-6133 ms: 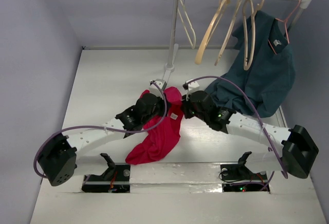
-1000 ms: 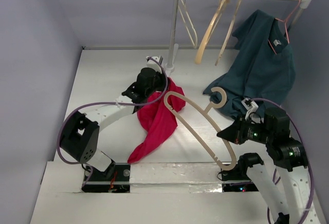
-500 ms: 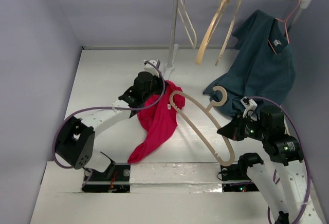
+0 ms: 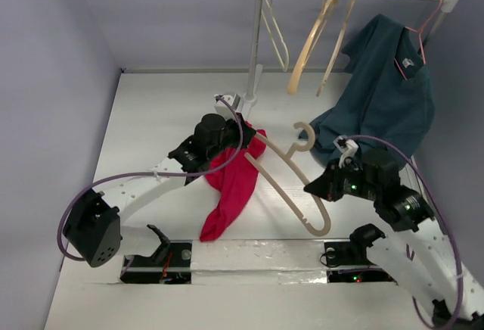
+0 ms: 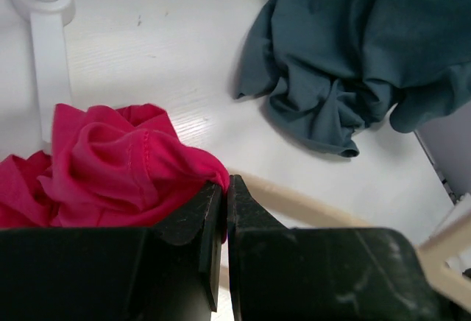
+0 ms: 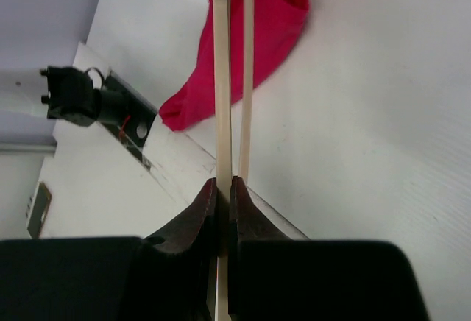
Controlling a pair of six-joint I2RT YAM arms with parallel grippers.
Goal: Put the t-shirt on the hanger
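The left gripper (image 4: 229,139) is pinched shut on a bunched fold at the top of the t-shirt (image 4: 234,182), whose rest trails down to the table just left of the hanger (image 4: 281,172). The right gripper (image 4: 316,188) is clamped on the hanger near its middle. The hanger's long axis runs diagonally, its far shoulder tip out of sight under or inside the held shirt. That tip looks like the end to slip into the shirt, so the left arm is nearer the meeting point.
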